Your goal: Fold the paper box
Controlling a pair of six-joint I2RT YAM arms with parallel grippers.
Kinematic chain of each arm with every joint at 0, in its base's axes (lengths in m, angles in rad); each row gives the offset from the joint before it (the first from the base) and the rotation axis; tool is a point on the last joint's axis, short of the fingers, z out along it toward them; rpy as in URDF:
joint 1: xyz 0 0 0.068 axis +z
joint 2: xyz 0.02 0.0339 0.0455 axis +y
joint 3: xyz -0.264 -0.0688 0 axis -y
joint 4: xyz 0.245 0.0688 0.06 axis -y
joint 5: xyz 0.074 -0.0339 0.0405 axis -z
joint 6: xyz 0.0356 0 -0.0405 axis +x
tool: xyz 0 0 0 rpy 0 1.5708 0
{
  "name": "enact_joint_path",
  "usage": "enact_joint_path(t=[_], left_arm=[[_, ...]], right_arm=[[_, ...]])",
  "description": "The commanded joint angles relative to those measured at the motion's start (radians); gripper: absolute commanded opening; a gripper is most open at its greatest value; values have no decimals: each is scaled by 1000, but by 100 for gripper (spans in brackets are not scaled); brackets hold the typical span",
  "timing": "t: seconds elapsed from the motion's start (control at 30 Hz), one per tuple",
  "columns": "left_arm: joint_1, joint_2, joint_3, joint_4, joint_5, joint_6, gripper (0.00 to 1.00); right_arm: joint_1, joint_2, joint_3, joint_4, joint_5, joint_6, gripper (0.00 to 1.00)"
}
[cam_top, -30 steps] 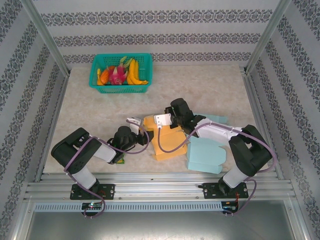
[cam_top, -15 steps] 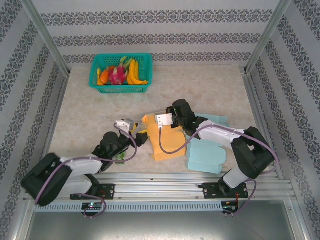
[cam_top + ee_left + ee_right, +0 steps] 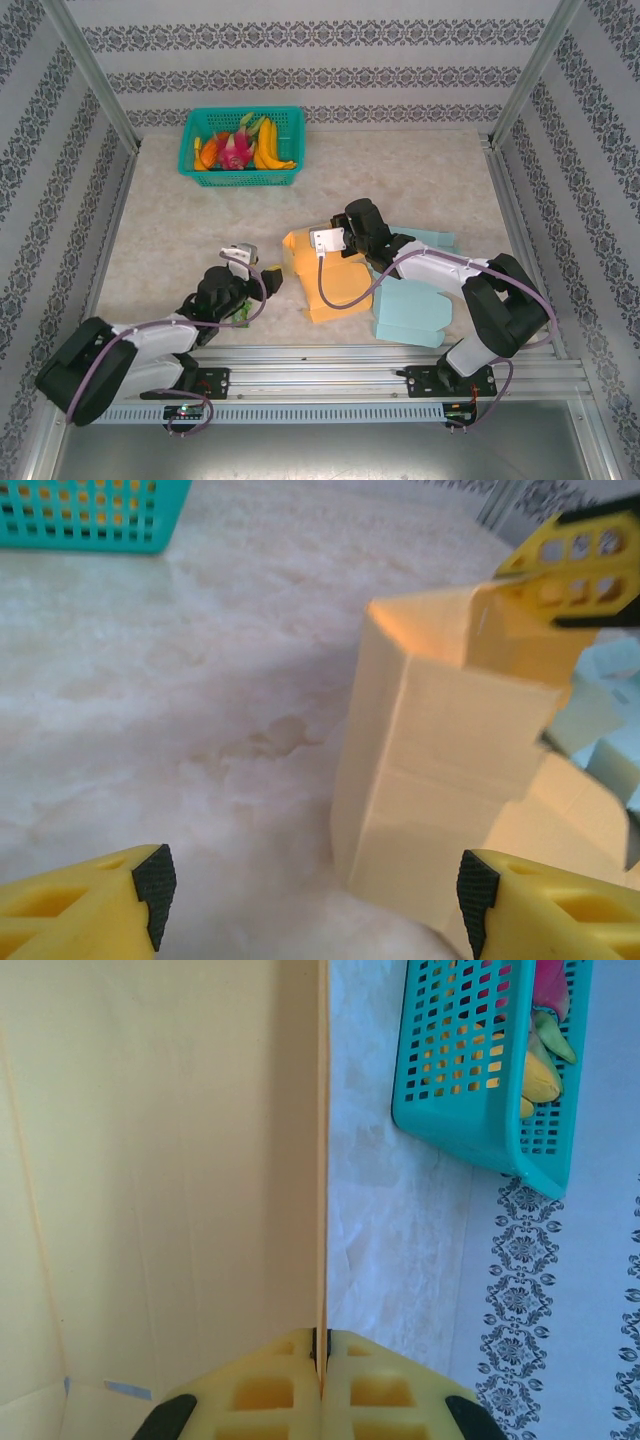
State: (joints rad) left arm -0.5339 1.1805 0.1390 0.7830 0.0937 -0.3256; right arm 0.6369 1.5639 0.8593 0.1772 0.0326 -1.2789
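The left gripper (image 3: 316,885) has its jaws apart and empty and has drawn back. The paper box (image 3: 440,750) stands just ahead and to its right. The right gripper (image 3: 322,1345) stays clamped on a box wall. Judgement: the left has let go and folding is unfinished.

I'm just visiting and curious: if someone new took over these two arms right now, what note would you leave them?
Left gripper: open, holding nothing, low over the table, left of the orange paper box and apart from it.
Right gripper: shut on a thin upright panel of that box.
Box: mid-table, partly raised, not closed up.
Done: one panel pinched and upright.
Left: fold the remaining flaps, probably with the left arm helping.
Nearby: light blue boxes to the right, fruit basket far left.
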Motion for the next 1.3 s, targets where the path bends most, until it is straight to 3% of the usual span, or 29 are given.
enact_joint_path(t=[0.0,0.5,1.27], left_arm=[[20,76,32,119,76,-25,76],[30,346,142,279,114,-45,72],[14,484,223,336,128,-83,72]], right_arm=[[-3,-28,-16,13,-33,26,0],[-3,-22,-19,7,-37,21,0],[16,-23,-37,20,-15,5,0]])
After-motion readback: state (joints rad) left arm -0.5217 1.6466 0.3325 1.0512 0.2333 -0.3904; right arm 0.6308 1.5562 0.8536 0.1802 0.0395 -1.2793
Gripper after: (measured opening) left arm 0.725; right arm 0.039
